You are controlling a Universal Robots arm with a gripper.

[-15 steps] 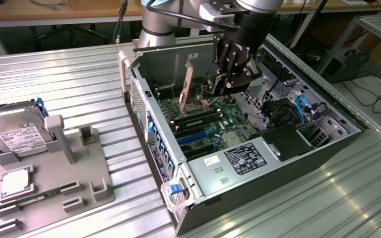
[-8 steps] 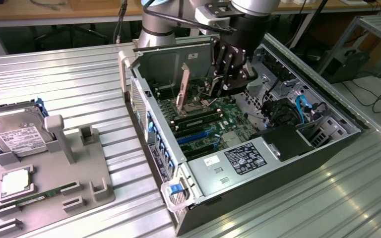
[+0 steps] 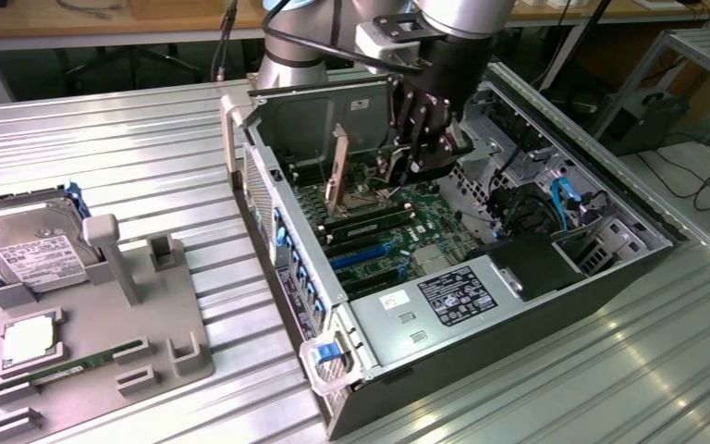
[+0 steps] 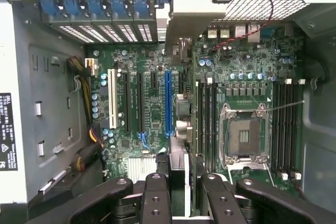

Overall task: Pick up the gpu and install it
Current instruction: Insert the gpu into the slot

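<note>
**Squarely pinched: the gpu stands on edge inside the open case**

Right between its dark fingers (image 4: pixel 156 198), the pincer (image 4: pixel 185 183) has closed partway onto the gpu (image 4: pixel 178 129). The jaws are narrowed to the card's thickness, one on each face. The wrist view shows the card edge-on, a thin upright strip above the motherboard (image 4: pixel 147 124). It lies parallel to the long blue slot (image 4: pixel 168 103) and just beside it; whether its lower edge touches the board cannot be told.

In the exterior view the pincer (image 3: pixel 407 171) reaches down into the computer case (image 3: pixel 368 319), which lies on its side with the panel off. The gpu (image 3: pixel 340 155) stands upright there, and its metal bracket end sits at nine o'clock from the pincer, toward the case's rear wall. Further along the board from the card are black memory slots and then the bare processor socket (image 4: pixel 244 135). A white slot (image 4: pixel 112 98) lies on the card's other side, beyond the blue one.

Farther out — at about eight o'clock from the case in the exterior view — a grey holder (image 3: pixel 108 319) rests on the ribbed metal bench (image 3: pixel 145 148). A silver hard drive (image 3: pixel 29 245) leans at its far end, with a square chip (image 3: pixel 29 338) and a narrow green memory stick (image 3: pixel 78 363) in its nearer pockets.
</note>
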